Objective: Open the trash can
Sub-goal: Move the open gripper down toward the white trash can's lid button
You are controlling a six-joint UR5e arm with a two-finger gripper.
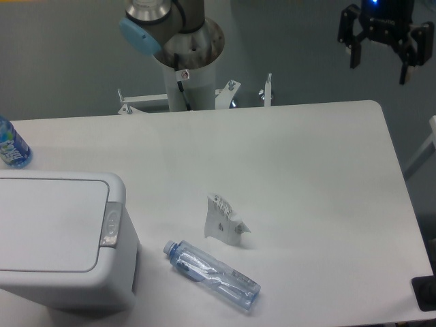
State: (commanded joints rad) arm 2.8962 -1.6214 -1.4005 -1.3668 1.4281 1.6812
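Jaws spread, empty; trash can lid closed.

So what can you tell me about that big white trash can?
The trash can is a big, boxy white bin with rounded corners that looks like plastic. Its flat lid is shut, with a grey push button along the right edge. It stands upright on the white table, at the front left, partly cut off by the picture. Nothing touches it.

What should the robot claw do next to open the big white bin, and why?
Probably travel across toward the grey push-button strip on the large boxy white plastic trash can. The black two-finger gripper hangs open, far off at the opposite corner, and the flat lid looks closed.
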